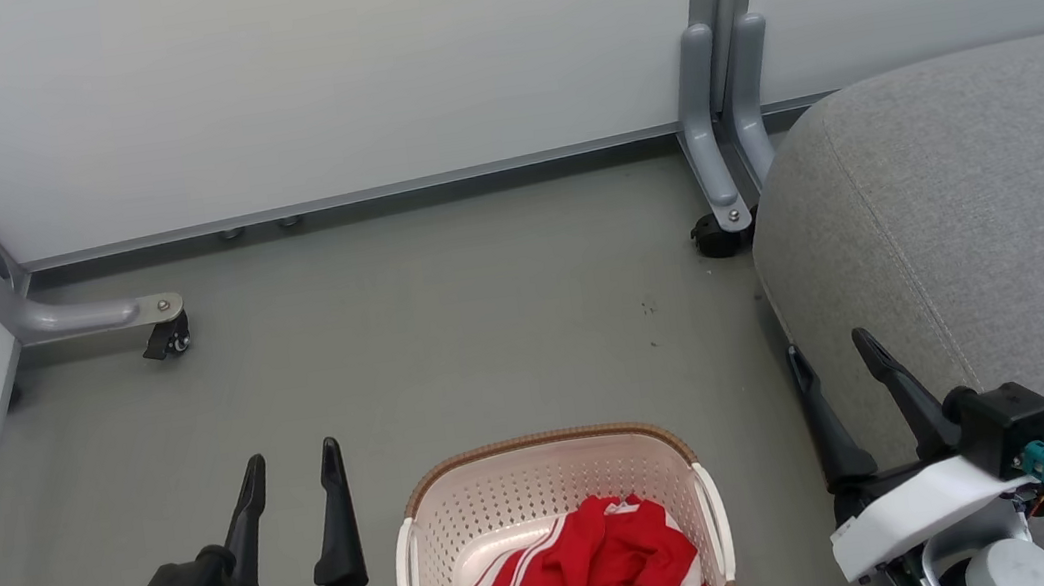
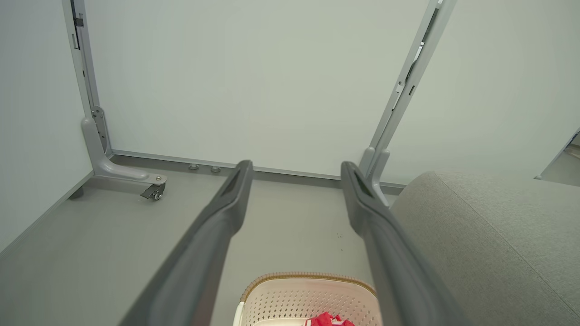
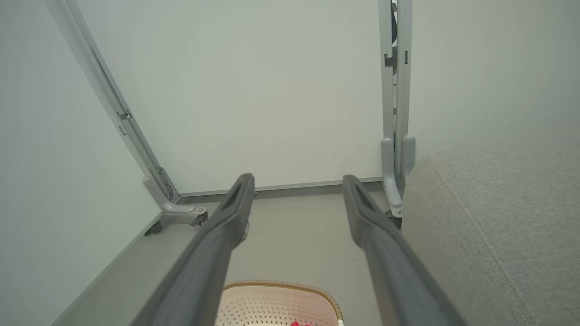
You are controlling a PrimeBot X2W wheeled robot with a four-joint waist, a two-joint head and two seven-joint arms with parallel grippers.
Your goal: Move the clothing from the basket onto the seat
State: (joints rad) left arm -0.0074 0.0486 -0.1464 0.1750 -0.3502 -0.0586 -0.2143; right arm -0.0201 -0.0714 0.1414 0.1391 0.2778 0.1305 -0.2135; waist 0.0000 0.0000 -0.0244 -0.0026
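Observation:
Red clothing (image 1: 590, 577) with white stripes lies bunched inside the cream perforated basket (image 1: 546, 476), which stands on the floor at the bottom centre of the head view. The grey seat (image 1: 985, 212) fills the right side. My left gripper (image 1: 292, 459) hovers open just left of the basket, fingers empty. Open too, my right gripper (image 1: 832, 348) is over the seat's left edge. The left wrist view catches the basket (image 2: 308, 294), a scrap of clothing (image 2: 328, 319) and the seat (image 2: 494, 235). The right wrist view holds the basket (image 3: 276, 303) and the seat (image 3: 498, 217).
White partition panels close off the back and left. Their grey metal feet with castors stand at the left (image 1: 164, 330) and beside the seat's far corner (image 1: 721, 231). Bare grey floor (image 1: 447, 333) stretches beyond the basket.

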